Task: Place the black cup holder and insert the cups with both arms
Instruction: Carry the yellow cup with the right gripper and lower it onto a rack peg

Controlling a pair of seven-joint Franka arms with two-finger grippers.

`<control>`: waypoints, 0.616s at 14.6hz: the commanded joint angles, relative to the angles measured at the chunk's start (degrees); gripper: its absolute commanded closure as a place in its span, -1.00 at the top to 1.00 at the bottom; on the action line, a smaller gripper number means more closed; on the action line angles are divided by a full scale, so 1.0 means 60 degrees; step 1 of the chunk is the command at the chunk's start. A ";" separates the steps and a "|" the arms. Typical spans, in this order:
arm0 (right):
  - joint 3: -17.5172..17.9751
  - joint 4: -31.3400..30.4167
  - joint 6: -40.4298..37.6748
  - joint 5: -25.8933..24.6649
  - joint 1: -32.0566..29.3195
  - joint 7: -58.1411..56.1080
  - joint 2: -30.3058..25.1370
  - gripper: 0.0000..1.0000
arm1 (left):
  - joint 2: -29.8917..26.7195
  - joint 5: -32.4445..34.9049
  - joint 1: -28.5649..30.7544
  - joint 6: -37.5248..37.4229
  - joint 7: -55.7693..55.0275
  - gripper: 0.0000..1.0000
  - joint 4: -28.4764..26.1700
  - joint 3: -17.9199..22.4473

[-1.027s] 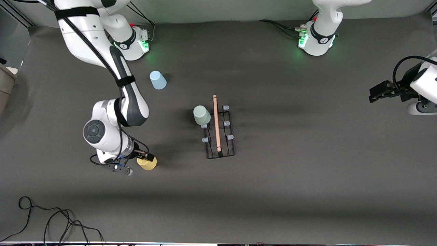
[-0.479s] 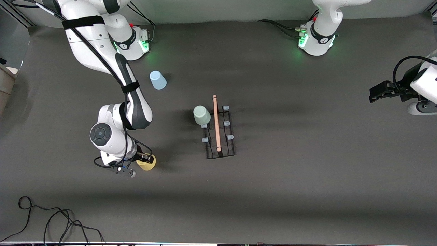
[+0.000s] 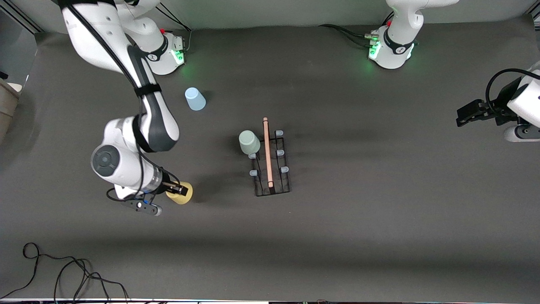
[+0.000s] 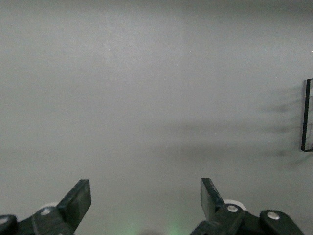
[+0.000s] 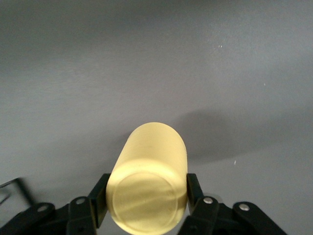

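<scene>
The right gripper (image 3: 180, 189) clamps the smooth yellow cup (image 3: 182, 194), at about eight o'clock from the wire cup holder (image 3: 272, 162), with bare grey mat (image 3: 379, 211) all round. The green cup (image 3: 249, 142) sits on a prong; the blue cup (image 3: 195, 99) stands at eleven o'clock. The left gripper (image 4: 145, 205) waits, jaws wide, empty, by the mat's edge.
</scene>
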 commanded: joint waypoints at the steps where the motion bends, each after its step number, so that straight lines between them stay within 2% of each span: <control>1: 0.0037 0.0842 -0.0978 0.0212 0.0425 0.1498 -0.0168 -1.00 | -0.0148 0.0165 0.0028 -0.0032 0.0146 1.00 -0.0042 -0.0039; 6: 0.0037 0.2191 -0.1172 0.0270 0.1918 0.5072 0.0212 -1.00 | -0.0148 0.0165 0.0028 -0.0032 0.0131 1.00 -0.0042 -0.0039; 9: 0.0037 0.2675 -0.1099 0.0270 0.2388 0.6174 0.0637 -1.00 | -0.0148 0.0165 0.0028 -0.0032 0.0131 1.00 -0.0042 -0.0039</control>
